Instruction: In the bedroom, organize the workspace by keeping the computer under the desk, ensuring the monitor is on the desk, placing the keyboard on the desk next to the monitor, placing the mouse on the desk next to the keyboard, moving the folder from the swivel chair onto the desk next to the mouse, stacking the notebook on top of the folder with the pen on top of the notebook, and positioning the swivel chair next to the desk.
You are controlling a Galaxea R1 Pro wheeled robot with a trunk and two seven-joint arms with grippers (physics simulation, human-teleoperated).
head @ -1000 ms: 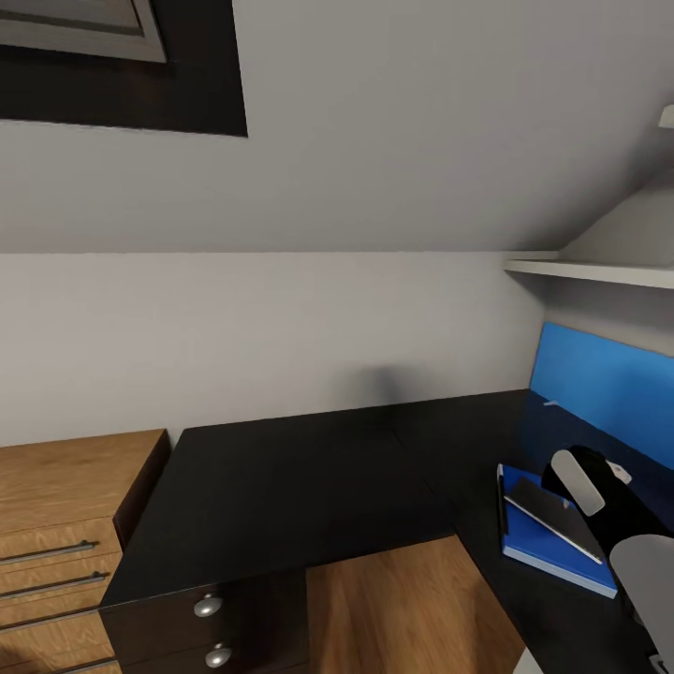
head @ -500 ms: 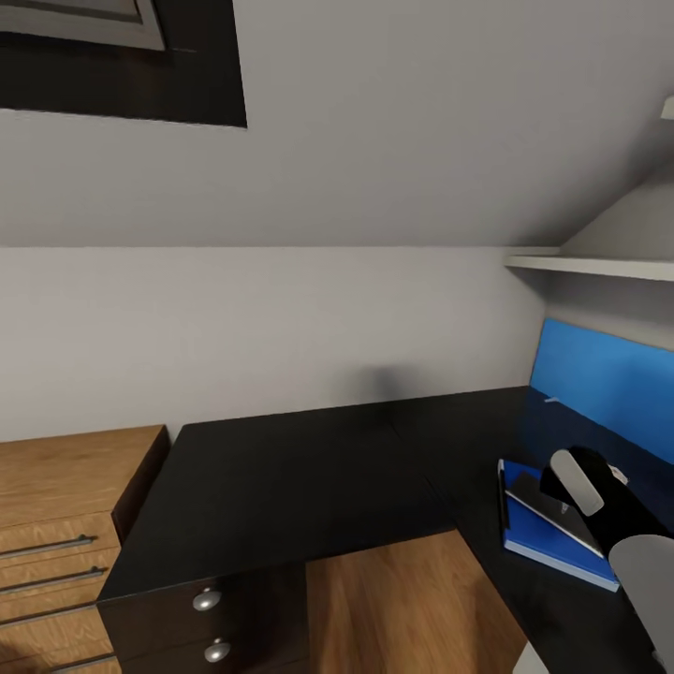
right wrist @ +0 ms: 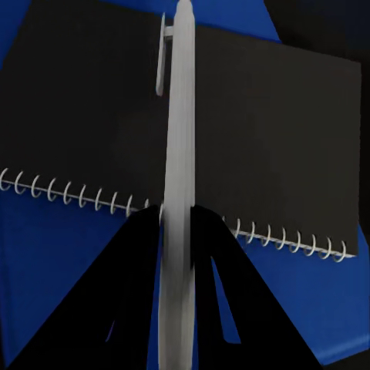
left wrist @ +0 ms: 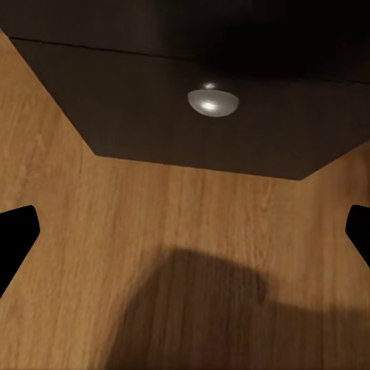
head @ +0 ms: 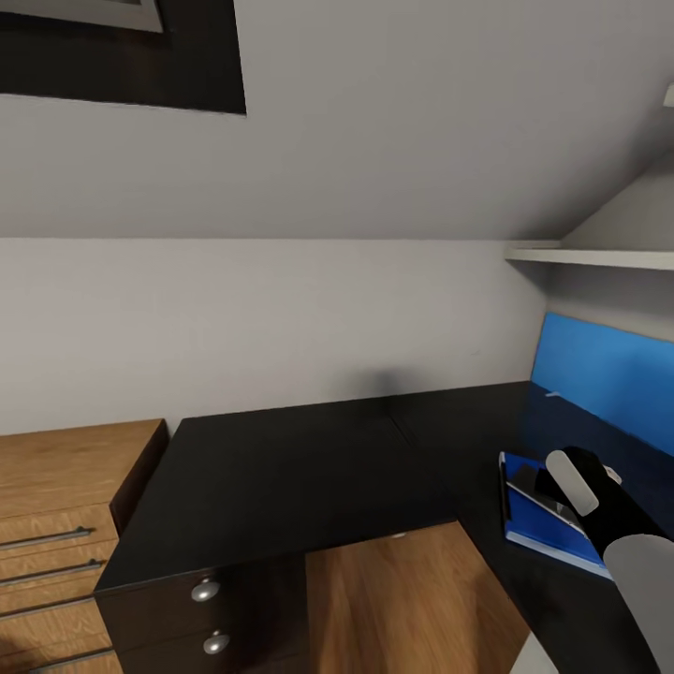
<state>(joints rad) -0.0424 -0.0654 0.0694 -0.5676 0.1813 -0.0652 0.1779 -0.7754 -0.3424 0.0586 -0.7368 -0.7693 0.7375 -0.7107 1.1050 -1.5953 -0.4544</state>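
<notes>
Our right pincer [right wrist: 176, 231] pinches the pen [right wrist: 179, 154] between its fingers, directly above the notebook [right wrist: 254, 139], which lies on the folder [right wrist: 69, 270] on the desk [head: 281, 477]. Our left pincer [left wrist: 185, 231] is spread wide over the wood floor [left wrist: 154, 231], facing a drawer knob [left wrist: 211, 101].

The blue folder [right wrist: 46, 285] lies flat on the black desk [head: 309, 477], near its blue back panel. The dark spiral notebook [right wrist: 262, 146] lies on it. The pale pen [right wrist: 179, 154] is above the notebook.
</notes>
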